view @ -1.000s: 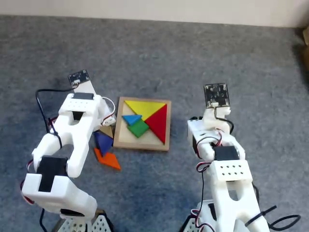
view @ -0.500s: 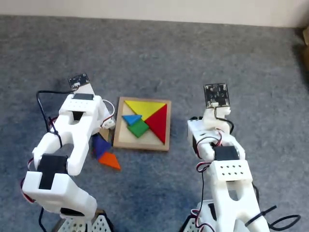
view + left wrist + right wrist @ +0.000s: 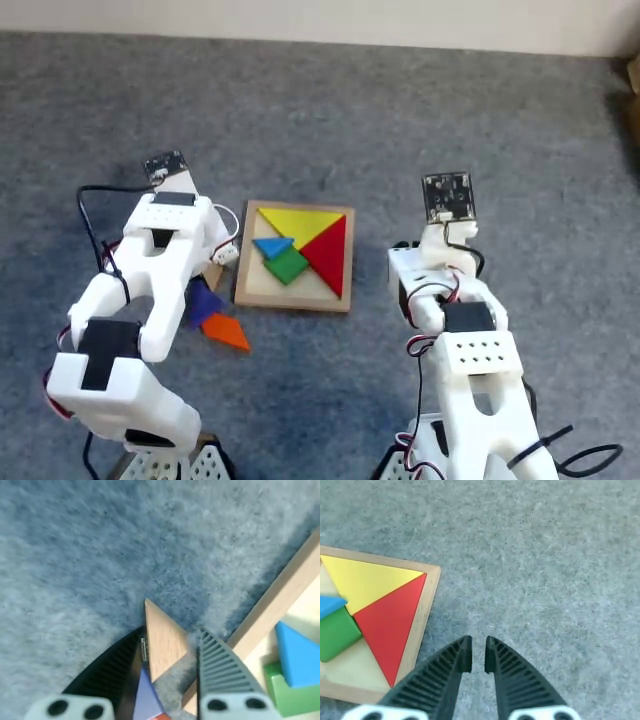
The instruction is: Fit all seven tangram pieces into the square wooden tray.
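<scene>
Past the halfway mark, by the look of it. Already seated in the wooden tray point(image 3: 295, 301): a yellow triangle point(image 3: 300, 222), a red triangle point(image 3: 328, 255), a small blue triangle point(image 3: 270, 245) and a green square point(image 3: 288, 265), packed toward the far and right sides, with bare tray floor showing along the near and left sides. Left to go in: three pieces on the grey carpet point(image 3: 400, 120) just beside the tray's left rim, namely a plain wooden triangle point(image 3: 162, 642), a purple piece point(image 3: 205, 303) and an orange piece point(image 3: 228, 333), the purple one partly hidden under the left arm in the high view.

Probably working on the wooden triangle at present. Straddling it with the left gripper point(image 3: 173, 631), jaws closed on it: a finger against it on each side, so now clamped. Lying flat on the carpet there, close to the tray's outer rim. Over on the other side, hovering above the carpet just off the tray's right rim with the right gripper point(image 3: 476, 647): almost closed, only a thin slit between the tips, nothing held.

Compared with a second ago: same four pieces in the tray, in the same places. On the left arm's part, a slight shift over the loose pieces, covering more of the purple piece than before. On the right arm's part, no visible movement.
</scene>
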Robot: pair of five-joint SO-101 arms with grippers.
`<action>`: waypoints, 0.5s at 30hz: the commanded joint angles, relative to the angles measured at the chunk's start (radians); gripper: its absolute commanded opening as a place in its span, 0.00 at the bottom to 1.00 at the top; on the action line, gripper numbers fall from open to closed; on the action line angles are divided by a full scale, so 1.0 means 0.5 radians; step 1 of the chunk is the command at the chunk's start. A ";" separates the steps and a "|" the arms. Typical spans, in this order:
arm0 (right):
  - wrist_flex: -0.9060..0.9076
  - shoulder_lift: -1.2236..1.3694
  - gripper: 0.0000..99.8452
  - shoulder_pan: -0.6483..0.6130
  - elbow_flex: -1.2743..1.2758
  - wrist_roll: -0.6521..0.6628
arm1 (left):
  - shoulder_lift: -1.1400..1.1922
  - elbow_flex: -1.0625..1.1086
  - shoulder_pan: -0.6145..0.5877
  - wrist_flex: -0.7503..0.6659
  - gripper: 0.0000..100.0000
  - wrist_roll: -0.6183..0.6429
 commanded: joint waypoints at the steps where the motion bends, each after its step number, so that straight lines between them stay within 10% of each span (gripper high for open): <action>1: -0.044 -0.069 0.06 0.023 -0.008 -0.009 | -0.035 -0.213 0.032 0.169 0.01 0.012; 15: -0.044 -0.091 0.06 0.173 -0.023 -0.021 | -0.014 -0.738 0.591 0.700 0.01 0.025</action>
